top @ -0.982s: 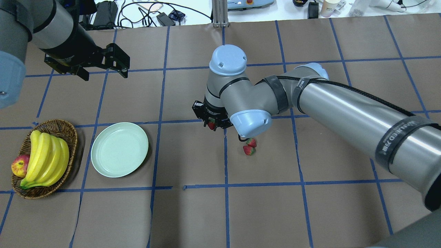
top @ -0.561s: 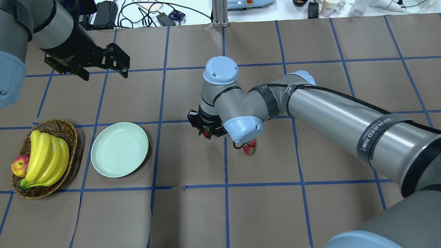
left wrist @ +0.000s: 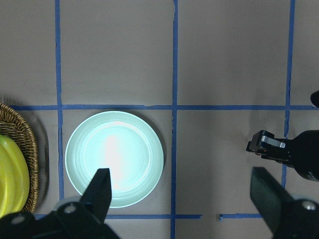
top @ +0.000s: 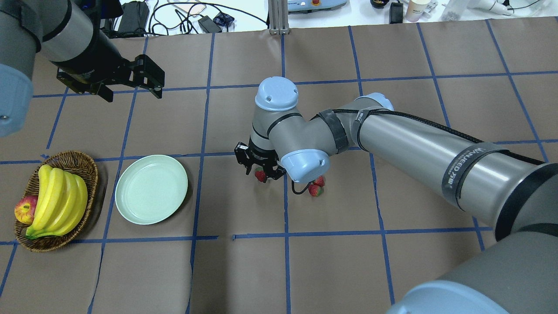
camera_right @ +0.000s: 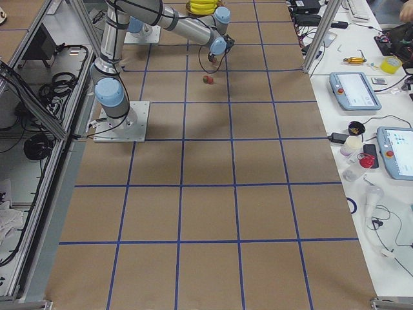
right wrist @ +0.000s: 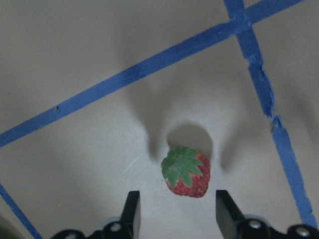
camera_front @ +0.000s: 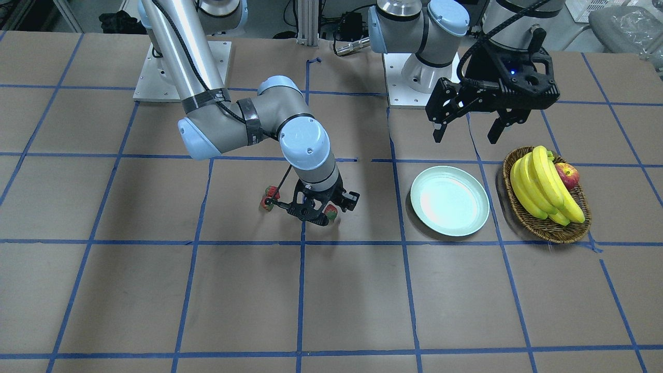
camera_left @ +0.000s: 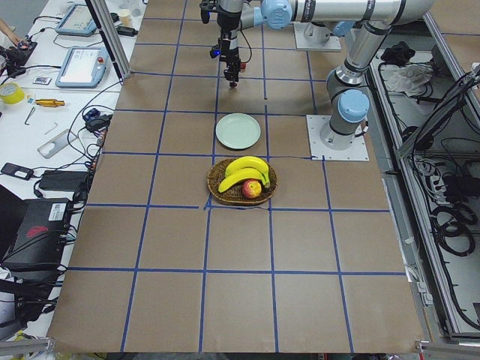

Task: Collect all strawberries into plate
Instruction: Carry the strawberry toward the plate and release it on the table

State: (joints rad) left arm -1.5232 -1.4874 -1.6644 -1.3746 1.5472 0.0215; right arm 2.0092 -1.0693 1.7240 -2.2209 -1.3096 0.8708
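One strawberry (right wrist: pixel 186 172) shows just beyond my right gripper's (right wrist: pixel 177 211) fingertips, close over its own shadow on the brown paper. The fingers stand apart on either side and do not touch it. In the overhead view this strawberry (top: pixel 260 175) is under the right gripper (top: pixel 260 171), right of the plate (top: pixel 151 196). Two more strawberries (top: pixel 319 180) (top: pixel 314 190) lie together on the paper, partly behind the right wrist. The pale mint plate holds nothing. My left gripper (top: pixel 132 94) hangs open and empty high above the plate's far side.
An oval wicker basket (top: pixel 65 156) with bananas (top: pixel 56 200) and an apple (top: pixel 25 209) stands left of the plate. The right arm's forearm (top: pixel 414 144) reaches across the table's right half. Blue tape lines grid the paper.
My right gripper moved left and toward the table's near side, and the strawberry under it moved along. The two other strawberries, the plate and the left arm have not moved.
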